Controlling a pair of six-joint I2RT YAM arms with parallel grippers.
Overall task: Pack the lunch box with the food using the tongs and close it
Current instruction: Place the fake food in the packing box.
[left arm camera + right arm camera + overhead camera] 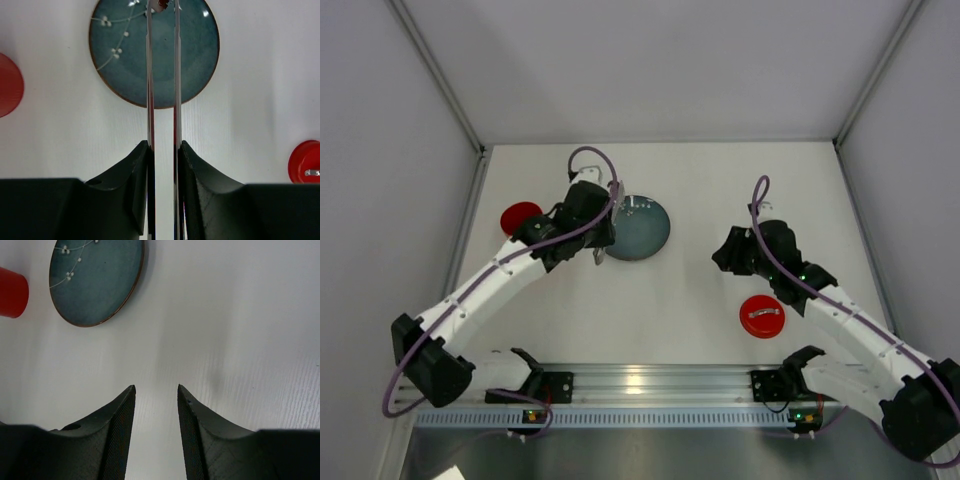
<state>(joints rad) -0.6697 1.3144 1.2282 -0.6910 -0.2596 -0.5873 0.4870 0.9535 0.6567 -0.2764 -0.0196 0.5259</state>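
My left gripper (164,145) (603,243) is shut on the slim silver tongs (149,90), whose two arms run forward over the blue-grey plate (130,65) (645,235). A small red-brown piece of food (161,4) sits between the tong tips at the plate's far rim. The red lunch box (520,218) (7,85) stands left of the plate, with its inside hidden. My right gripper (156,387) (725,252) hovers open over bare table to the right of the plate, nothing between its fingers.
The flat red lid (761,316) (306,161) with a grey strip lies on the table near the right arm. White walls close in the table on the left, right and back. The arm bases and a metal rail (640,385) line the near edge.
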